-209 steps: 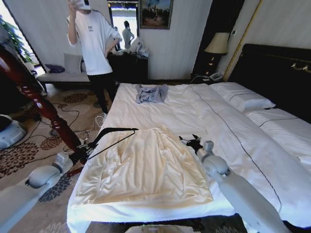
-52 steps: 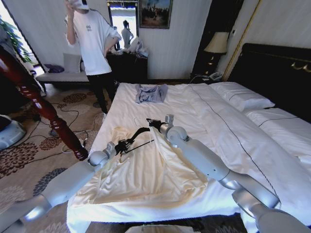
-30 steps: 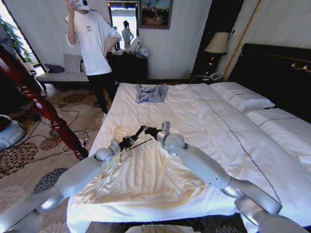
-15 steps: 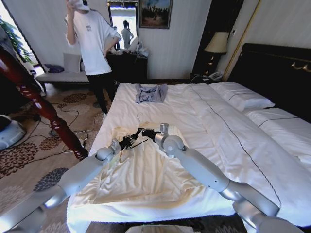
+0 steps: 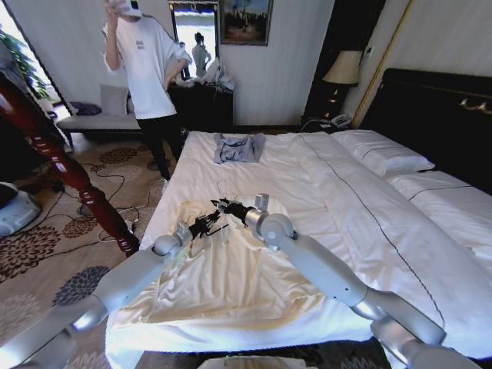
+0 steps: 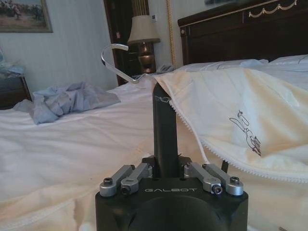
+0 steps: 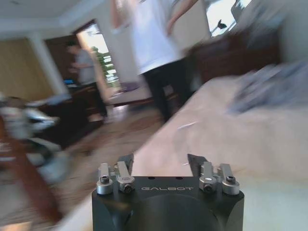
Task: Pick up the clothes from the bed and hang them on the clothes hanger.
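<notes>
The cream shirt (image 5: 231,277) lies spread on the near left part of the white bed (image 5: 307,177). My left gripper (image 5: 201,224) reaches to the shirt's neck end and is shut on the black clothes hanger. In the left wrist view the hanger's silver hook (image 6: 115,52) rises just beyond the shut fingers (image 6: 162,96), and the shirt's fabric (image 6: 231,110) drapes over one side of the hanger. My right gripper (image 5: 229,207) hovers open close by at the same neck end. The right wrist view shows nothing between its fingers (image 7: 126,162).
A small grey-blue garment (image 5: 238,146) lies farther up the bed. White pillows (image 5: 384,154) and a black headboard (image 5: 438,115) are at the right. A dark-red wooden post (image 5: 61,165) stands left of the bed over carpet with cables. A person (image 5: 150,69) stands beyond the bed's far corner.
The left gripper has moved the hanger to the right at the shirt's neck end, and the fabric now covers one side of it. The right gripper has shifted well to the left.
</notes>
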